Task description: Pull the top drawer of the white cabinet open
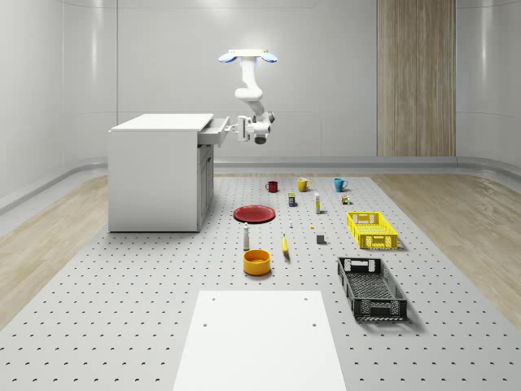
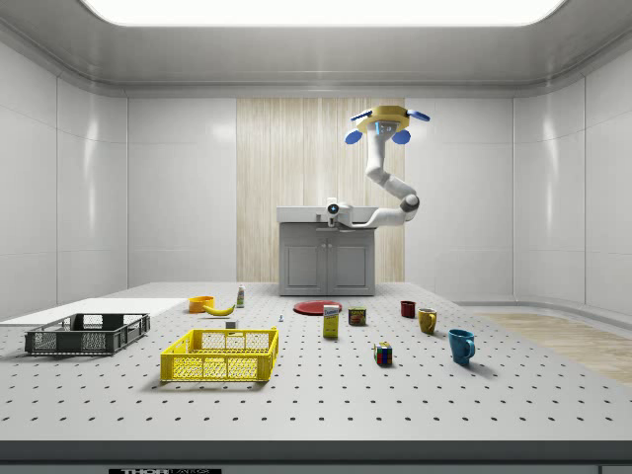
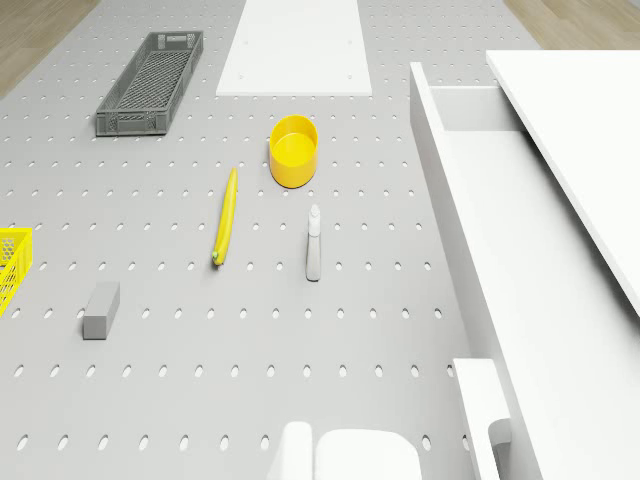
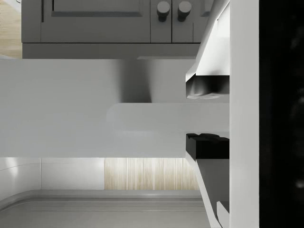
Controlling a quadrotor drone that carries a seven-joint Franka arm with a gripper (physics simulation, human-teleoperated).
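The drone (image 1: 247,56) hovers in the air in front of the white cabinet (image 1: 156,171), above the pegboard table (image 1: 146,309) and higher than the cabinet's top. Its arm bends down and back toward the cabinet, so the hand (image 1: 242,130) sits at the front of the top drawer (image 1: 213,132).

That drawer juts out from the cabinet front, partly open; in the drone view its hollow inside (image 3: 520,250) shows beneath the overhanging cabinet top. In the wrist view the two fingertips (image 4: 207,145) stand on either side of the pale bar handle (image 4: 147,117), one pad light and one dark, each at an edge of the bar, so the hand is closed around the handle (the gap between the pads is just the bar's thickness). Below the drawer front, the two round knobs (image 4: 173,9) of the lower cabinet doors are in sight.

On the table in front of the cabinet lie a red plate (image 1: 254,214), a small white bottle (image 1: 246,237), a yellow bowl (image 1: 256,261) and a banana (image 1: 285,245). Further toward the whole-scene view's right stand a dark red mug (image 1: 272,186), a yellow mug (image 1: 302,185) and a blue mug (image 1: 339,184), well apart from the cabinet. A yellow crate (image 1: 371,230) and a black crate (image 1: 371,287) sit nearer the table's right edge in that view, and a white sheet (image 1: 260,340) lies flat at the near end.
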